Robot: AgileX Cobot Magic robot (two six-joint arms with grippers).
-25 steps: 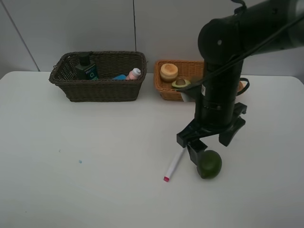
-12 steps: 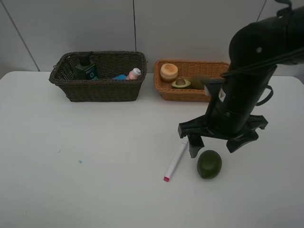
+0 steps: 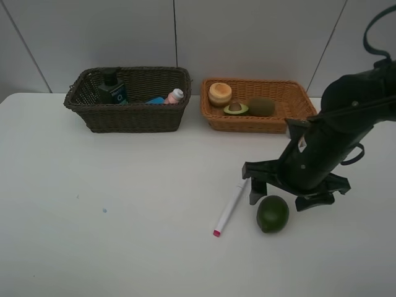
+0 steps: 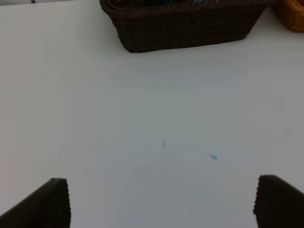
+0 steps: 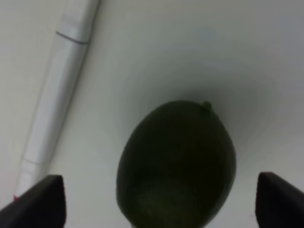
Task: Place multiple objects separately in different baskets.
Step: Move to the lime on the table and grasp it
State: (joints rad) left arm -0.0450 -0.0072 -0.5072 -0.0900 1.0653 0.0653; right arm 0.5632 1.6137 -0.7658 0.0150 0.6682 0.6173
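On the white table lie a green lime (image 3: pixel 273 213) and, just left of it, a white-pink marker (image 3: pixel 230 208). My right gripper (image 3: pixel 284 198) hangs open right over the lime, one finger on each side. The right wrist view shows the lime (image 5: pixel 176 164) between the open fingertips of the right gripper (image 5: pixel 161 202), with the marker (image 5: pixel 54 102) beside it. The dark brown basket (image 3: pixel 127 117) holds a green pump bottle (image 3: pixel 112 88), a pink bottle (image 3: pixel 175 96) and a blue eraser (image 3: pixel 156 100). The tan basket (image 3: pixel 257 122) holds a bread bun (image 3: pixel 219 93), an avocado half (image 3: pixel 236 108) and a kiwi (image 3: pixel 261 106). My left gripper (image 4: pixel 161 204) is open over bare table.
Both baskets stand side by side at the table's far edge against a grey wall. The dark basket (image 4: pixel 183 28) lies ahead of the left gripper, with a corner of the tan basket (image 4: pixel 294 9) beside it. A tiny blue speck (image 3: pixel 104 211) marks the table's left half.
The right arm has swung rightward and lower, bringing its open jaws down around the lime. The kiwi in the tan basket has come out from behind the arm.
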